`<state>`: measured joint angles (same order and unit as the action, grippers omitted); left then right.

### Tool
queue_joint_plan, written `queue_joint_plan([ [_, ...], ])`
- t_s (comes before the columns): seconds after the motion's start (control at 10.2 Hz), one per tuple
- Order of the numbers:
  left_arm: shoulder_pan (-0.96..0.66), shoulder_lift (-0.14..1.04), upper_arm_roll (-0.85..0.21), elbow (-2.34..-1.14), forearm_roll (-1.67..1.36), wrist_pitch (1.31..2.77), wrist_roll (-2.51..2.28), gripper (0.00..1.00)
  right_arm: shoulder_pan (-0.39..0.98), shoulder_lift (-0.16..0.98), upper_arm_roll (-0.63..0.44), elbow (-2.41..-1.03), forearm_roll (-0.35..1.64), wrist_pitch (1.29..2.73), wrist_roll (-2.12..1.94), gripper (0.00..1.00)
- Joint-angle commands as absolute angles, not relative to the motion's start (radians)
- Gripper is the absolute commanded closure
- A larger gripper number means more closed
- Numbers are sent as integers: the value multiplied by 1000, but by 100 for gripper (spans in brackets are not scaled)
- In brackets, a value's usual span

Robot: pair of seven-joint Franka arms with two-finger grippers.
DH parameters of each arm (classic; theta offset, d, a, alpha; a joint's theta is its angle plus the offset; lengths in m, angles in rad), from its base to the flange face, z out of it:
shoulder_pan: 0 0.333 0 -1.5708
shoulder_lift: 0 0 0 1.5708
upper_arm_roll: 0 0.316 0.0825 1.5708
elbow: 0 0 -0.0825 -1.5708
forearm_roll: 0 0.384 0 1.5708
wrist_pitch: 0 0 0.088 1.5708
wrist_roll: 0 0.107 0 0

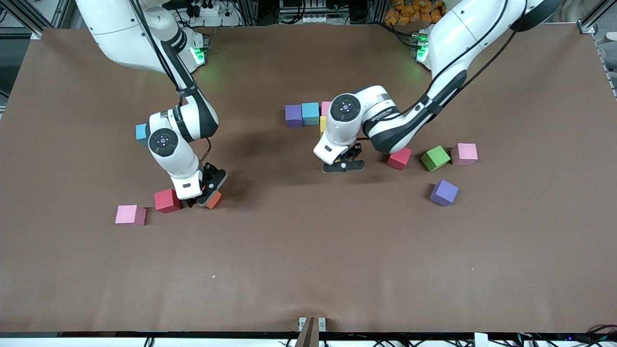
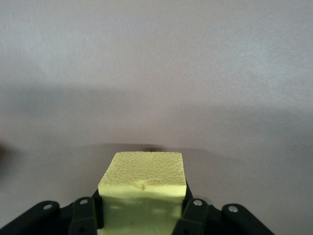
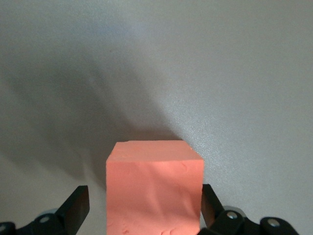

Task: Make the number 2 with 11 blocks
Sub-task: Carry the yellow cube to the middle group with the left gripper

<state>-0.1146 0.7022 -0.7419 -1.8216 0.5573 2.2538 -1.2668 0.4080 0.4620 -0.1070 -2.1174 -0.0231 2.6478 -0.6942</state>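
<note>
My left gripper is shut on a yellow block, low over the table beside a red block; the front view hides the held block. My right gripper is open, its fingers on either side of an orange block that rests on the table. A purple block, a blue-green block, a pink block and a yellow block abut near the left wrist, the last two partly hidden.
A red block and a pink block lie beside the orange one. A blue block peeks out from the right arm. A green cube, a pink block and a purple block lie toward the left arm's end.
</note>
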Motion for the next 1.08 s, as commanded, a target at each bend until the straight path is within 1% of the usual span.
queue_joint_plan([
  [0.0, -126, 704, -733, -1813, 549, 2241, -1312, 65, 399, 462, -98, -2123, -15, 2657, -690, 0],
  [0.29, -140, 704, -733, -1835, 551, 2243, -1310, 64, 399, 463, -98, -2123, -15, 2657, -690, 0],
  [0.59, -138, 695, -733, -1890, 569, 2338, -1305, 64, 399, 463, -98, -2123, -15, 2657, -690, 0],
  [0.98, -138, 692, -738, -1905, 571, 2338, -1286, 62, 399, 463, -98, -2118, -15, 2655, -690, 0],
])
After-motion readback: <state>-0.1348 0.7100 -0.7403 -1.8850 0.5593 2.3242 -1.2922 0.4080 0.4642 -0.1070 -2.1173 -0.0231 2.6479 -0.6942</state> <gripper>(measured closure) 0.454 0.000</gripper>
